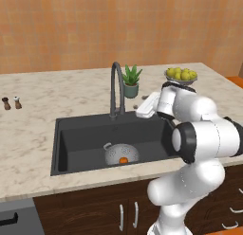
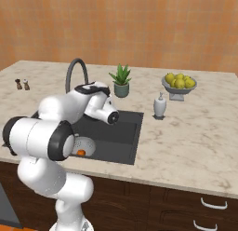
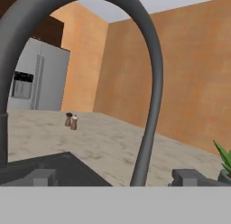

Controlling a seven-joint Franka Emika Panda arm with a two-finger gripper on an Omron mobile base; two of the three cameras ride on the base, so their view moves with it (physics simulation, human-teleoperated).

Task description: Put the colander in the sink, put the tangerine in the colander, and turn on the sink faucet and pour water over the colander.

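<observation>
No readable text, labels or numbers anywhere.

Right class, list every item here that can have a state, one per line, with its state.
colander: upright in the sink, holding fruit
tangerine: inside the colander
sink: holds the colander, no water visible
sink faucet: upright, no water running from it
claw: open, holding nothing, close to the faucet

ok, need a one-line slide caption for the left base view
Tangerine sits in the colander in the sink; the open gripper hovers beside the faucet.
</observation>
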